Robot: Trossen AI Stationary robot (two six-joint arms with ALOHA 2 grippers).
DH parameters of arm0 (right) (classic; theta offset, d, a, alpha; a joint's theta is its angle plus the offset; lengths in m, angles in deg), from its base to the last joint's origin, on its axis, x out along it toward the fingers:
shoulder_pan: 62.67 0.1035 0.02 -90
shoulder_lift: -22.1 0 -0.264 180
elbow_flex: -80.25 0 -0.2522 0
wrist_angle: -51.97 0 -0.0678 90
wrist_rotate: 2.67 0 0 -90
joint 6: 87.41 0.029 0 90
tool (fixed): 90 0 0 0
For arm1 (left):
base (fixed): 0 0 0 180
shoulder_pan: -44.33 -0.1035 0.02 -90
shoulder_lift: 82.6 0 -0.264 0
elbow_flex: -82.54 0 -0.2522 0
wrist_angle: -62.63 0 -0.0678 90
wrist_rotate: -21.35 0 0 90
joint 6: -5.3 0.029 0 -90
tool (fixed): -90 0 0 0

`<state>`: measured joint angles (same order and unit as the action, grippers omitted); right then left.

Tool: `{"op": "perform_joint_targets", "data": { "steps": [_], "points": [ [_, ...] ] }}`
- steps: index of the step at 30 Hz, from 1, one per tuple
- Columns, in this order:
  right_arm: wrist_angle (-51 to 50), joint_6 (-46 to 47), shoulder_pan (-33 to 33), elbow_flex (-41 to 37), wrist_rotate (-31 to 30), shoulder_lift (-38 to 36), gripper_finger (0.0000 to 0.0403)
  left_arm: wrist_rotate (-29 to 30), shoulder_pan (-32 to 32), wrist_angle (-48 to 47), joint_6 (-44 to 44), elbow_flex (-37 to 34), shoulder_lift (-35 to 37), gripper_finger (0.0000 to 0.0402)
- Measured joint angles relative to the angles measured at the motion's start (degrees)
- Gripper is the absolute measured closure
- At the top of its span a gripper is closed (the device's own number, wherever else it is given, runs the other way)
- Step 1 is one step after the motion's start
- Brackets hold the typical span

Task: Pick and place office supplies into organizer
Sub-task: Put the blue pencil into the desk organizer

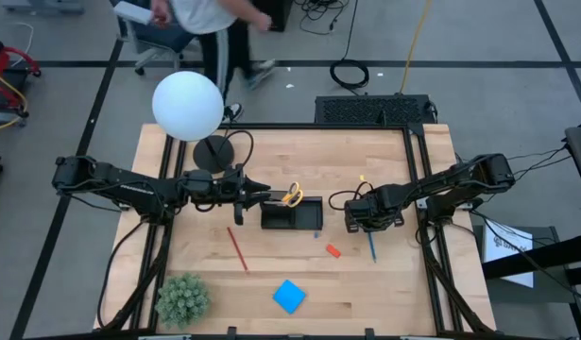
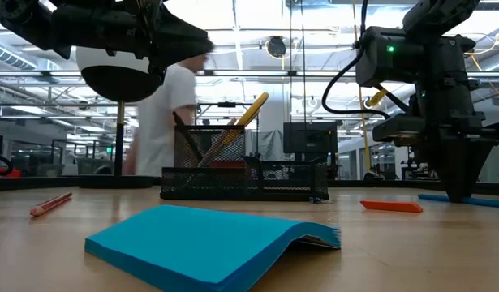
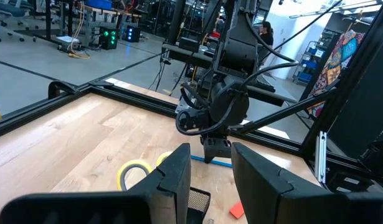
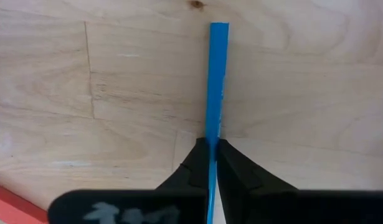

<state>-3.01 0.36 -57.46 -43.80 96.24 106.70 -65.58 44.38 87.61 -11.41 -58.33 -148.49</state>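
Observation:
The black mesh organizer (image 1: 292,215) stands mid-table, with yellow-handled scissors (image 1: 292,195) upright in its tall compartment (image 2: 208,146). My left gripper (image 1: 264,196) hovers level just left of it, open and empty (image 3: 211,152). My right gripper (image 1: 370,227) points down at the table right of the organizer, shut on a blue pen (image 4: 215,81). A red pencil (image 1: 237,248), an orange-red eraser (image 1: 333,250) and a blue note pad (image 1: 289,296) lie flat on the wood nearer the front edge. My right gripper pinches the blue pen's shaft (image 4: 211,144) between its two fingertips (image 4: 194,165). The fingers come from above, pointing down, one on each long side of the pen. The pen lies level along the table top (image 2: 468,199).
A white globe lamp (image 1: 188,106) with a round black base (image 1: 213,153) stands at the far left. A green spiky plant (image 1: 181,298) sits at the near left corner. A person (image 1: 210,28) walks beyond the far edge. Black frame rails (image 1: 422,179) border the table.

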Motion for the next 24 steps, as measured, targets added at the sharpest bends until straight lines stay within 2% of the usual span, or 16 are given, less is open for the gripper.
{"op": "perform_joint_targets", "data": {
  "steps": [24],
  "points": [
    [-1.04,-0.46,-1.38,-0.05,0.26,-3.54,0.0401,0.00,-0.02,0.02,0.00,0.01,0.00,0.0289]
  ]
}}
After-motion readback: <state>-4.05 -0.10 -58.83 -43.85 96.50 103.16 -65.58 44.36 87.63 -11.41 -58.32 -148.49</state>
